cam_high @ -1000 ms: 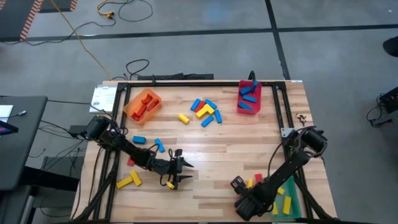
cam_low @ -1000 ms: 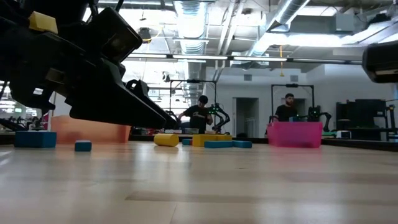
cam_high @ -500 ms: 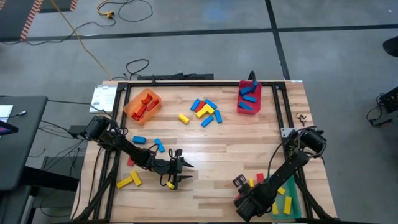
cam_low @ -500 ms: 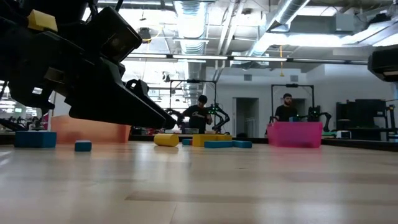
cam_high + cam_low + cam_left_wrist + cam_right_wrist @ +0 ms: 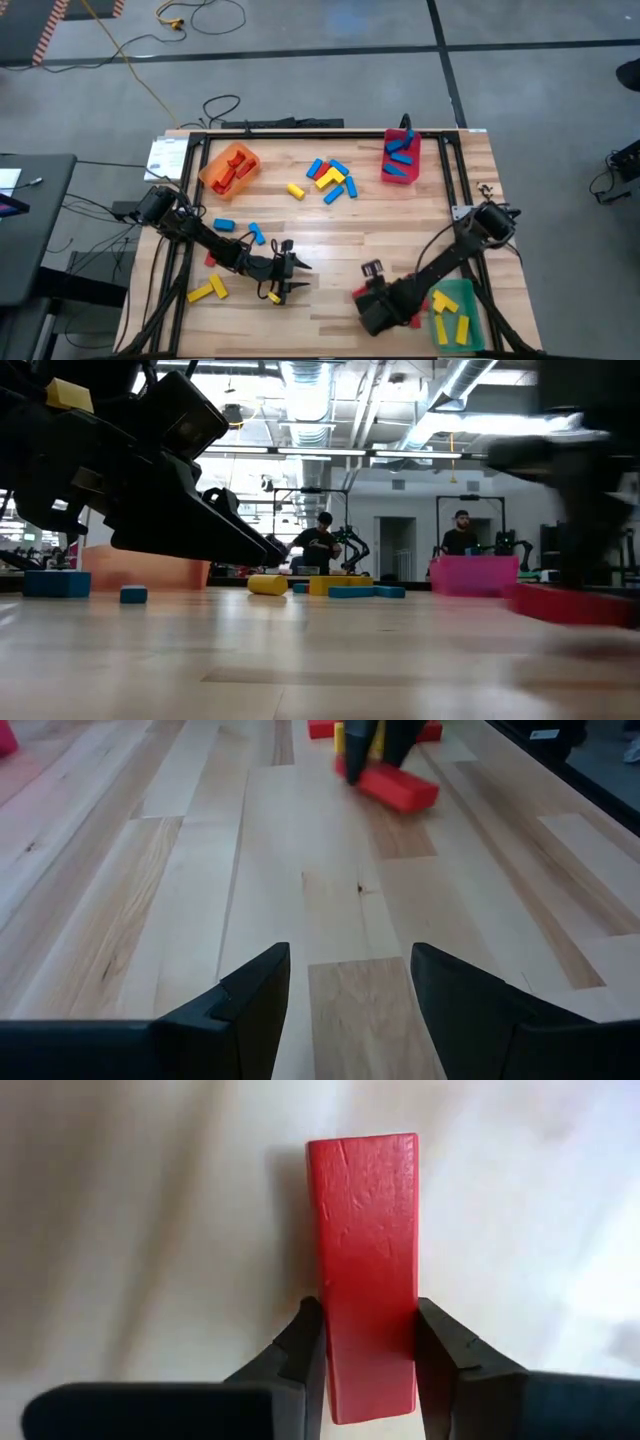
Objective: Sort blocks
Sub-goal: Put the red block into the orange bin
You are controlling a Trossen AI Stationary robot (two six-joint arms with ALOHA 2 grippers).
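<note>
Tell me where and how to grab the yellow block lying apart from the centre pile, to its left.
Grip the yellow block across its short width at mid-length, coming straight down from above. It lies flat on the table with bare wood all round, clear of the pile, so fingers should fit on both long sides. The open left gripper is nearer; the right gripper already holds a red block.

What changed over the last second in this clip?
The right end effector, shut on a red block, swung from beside the green bin toward the table's middle. The left end effector stayed open and parked; loose blocks unchanged.
</note>
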